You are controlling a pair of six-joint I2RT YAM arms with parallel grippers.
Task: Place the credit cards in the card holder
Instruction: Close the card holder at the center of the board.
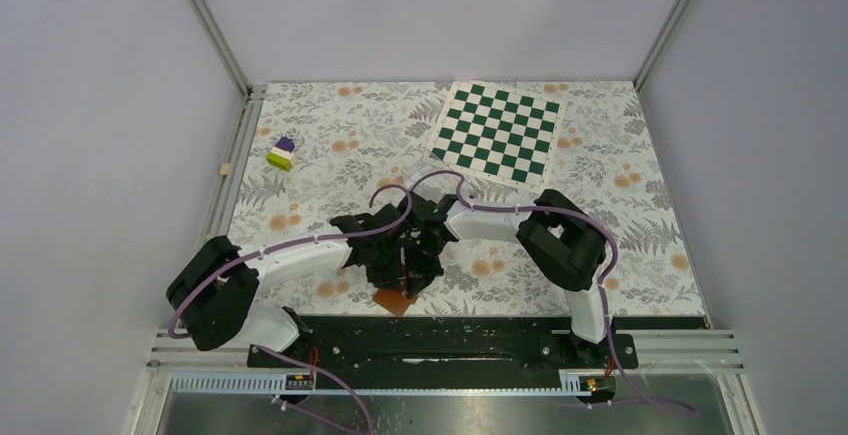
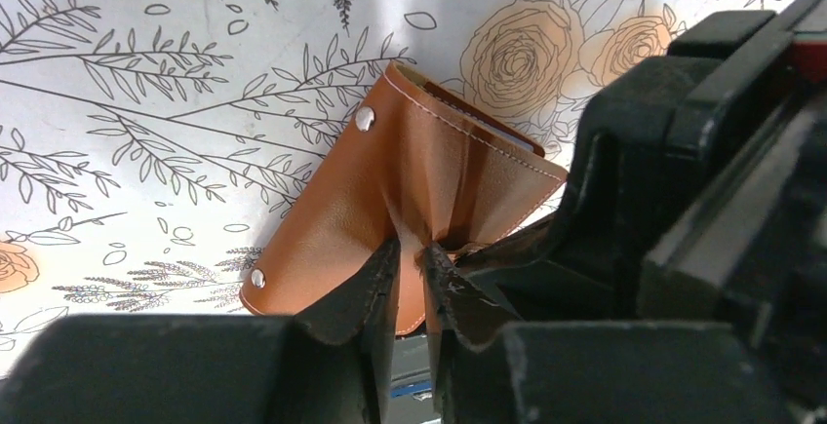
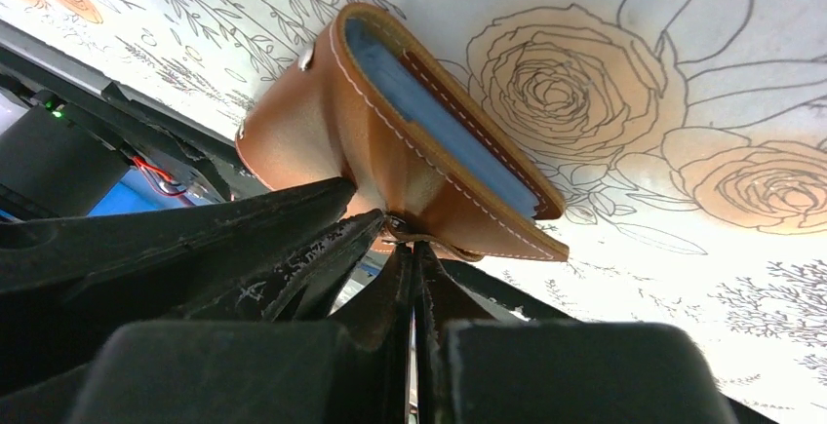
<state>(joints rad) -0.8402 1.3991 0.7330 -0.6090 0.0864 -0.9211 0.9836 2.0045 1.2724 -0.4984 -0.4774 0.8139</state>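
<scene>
- A black mounting rail [image 1: 450, 340] runs along the near edge, with both arm bases bolted to it.
- Beyond it lies the table [image 1: 620, 255], covered in a pale floral print with orange roses.
- At the back of the table sits a green-and-white checkerboard [image 1: 497, 133], and to the left a small stack of purple, white and green blocks [image 1: 282, 153].
- Plain white walls [image 1: 440, 15] and aluminium posts close in the space.
- The left gripper [image 2: 410, 253] has its jaws narrowed to a slit and pinches a fold of the card holder [image 2: 390, 180].
- The right gripper [image 3: 410, 241] has its fingers pressed together, clamping the same leather from the opposite side.
- The card holder sits between the two grippers, by the middle of the table's near edge. It is folded and tilted.
- It is tan leather with white stitching and two metal snap studs, and pale blue lining shows along its open edge.
- The leather puckers where it is pinched.
- I cannot tell whether it touches the cloth.
</scene>
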